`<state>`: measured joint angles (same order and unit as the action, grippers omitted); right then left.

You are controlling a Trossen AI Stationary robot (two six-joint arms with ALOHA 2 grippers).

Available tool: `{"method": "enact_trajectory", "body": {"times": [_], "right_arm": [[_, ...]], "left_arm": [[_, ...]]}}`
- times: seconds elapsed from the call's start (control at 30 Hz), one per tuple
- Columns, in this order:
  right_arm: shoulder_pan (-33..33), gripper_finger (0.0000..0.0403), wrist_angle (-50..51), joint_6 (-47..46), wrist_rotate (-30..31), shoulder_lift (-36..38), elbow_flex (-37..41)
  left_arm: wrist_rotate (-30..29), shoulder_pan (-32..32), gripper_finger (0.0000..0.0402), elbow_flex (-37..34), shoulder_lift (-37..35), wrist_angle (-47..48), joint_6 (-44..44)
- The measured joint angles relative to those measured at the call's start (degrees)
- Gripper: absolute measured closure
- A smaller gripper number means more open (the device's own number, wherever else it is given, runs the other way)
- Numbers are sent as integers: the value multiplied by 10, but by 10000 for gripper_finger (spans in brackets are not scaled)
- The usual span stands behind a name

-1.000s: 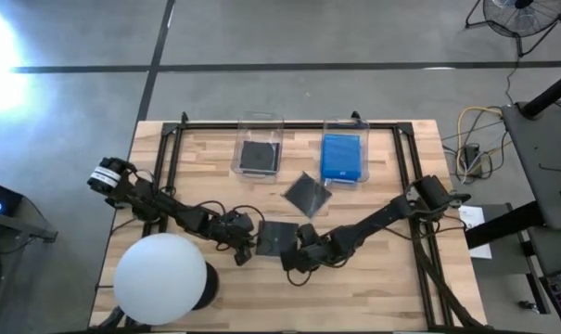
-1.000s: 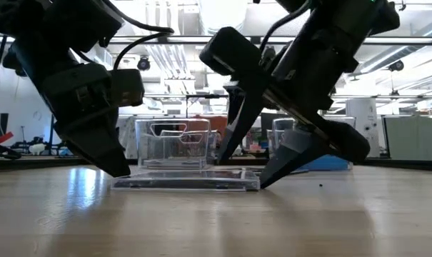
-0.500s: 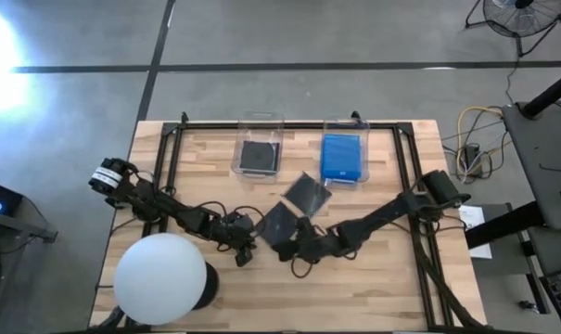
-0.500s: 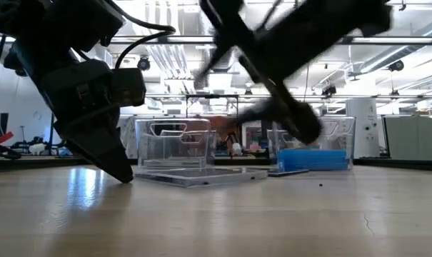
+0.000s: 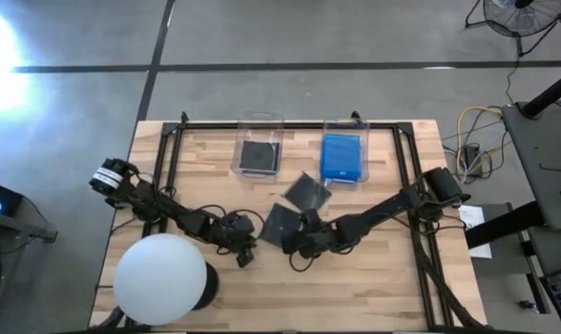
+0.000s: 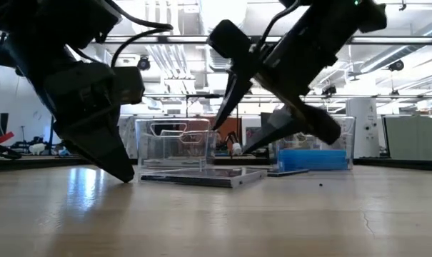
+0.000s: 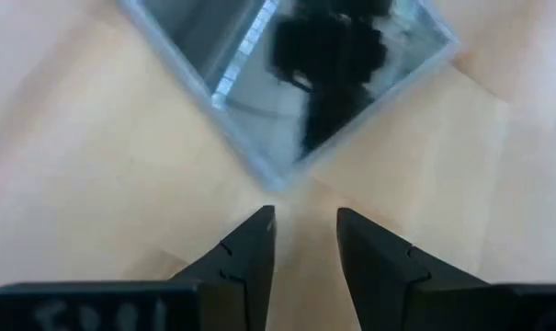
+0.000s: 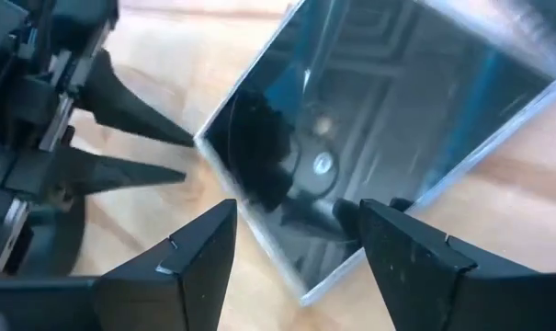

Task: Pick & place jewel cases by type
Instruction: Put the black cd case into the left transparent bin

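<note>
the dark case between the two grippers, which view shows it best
The high view: the whole dark case lies on the table between the left gripper and right gripper. The low view shows it edge-on. The left wrist shows one corner, the right wrist a larger part.

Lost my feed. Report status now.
Left gripper open, beside the glossy dark square jewel case lying flat on the table. Right gripper open, raised over it. Second dark case lies close behind.
</note>
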<state>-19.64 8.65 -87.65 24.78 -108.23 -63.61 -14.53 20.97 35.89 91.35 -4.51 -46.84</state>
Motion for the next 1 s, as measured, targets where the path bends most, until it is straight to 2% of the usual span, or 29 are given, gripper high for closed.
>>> {"method": "enact_trajectory", "body": {"times": [0.07,0.3,0.5,0.6,0.73,0.87,1.0], "right_arm": [[2,179,2,8,7,2,1],[1,179,-52,8,-22,-36,3],[-6,179,-135,10,-81,-74,-15],[-5,179,-219,31,-104,-104,-25],[0,179,-297,71,-174,-130,-41],[1,179,-288,91,-173,-119,-34],[-1,179,-248,131,-134,-81,-26]], "left_arm": [[-36,-3,296,1,-12,11,11],[-76,-18,296,3,-11,15,-5],[-69,-20,296,5,-5,5,-12],[-71,-21,296,4,-3,25,-13],[-92,-24,296,4,-7,49,-13],[-113,-24,296,4,-17,56,-12],[-182,-24,296,12,-42,76,-10]]}}
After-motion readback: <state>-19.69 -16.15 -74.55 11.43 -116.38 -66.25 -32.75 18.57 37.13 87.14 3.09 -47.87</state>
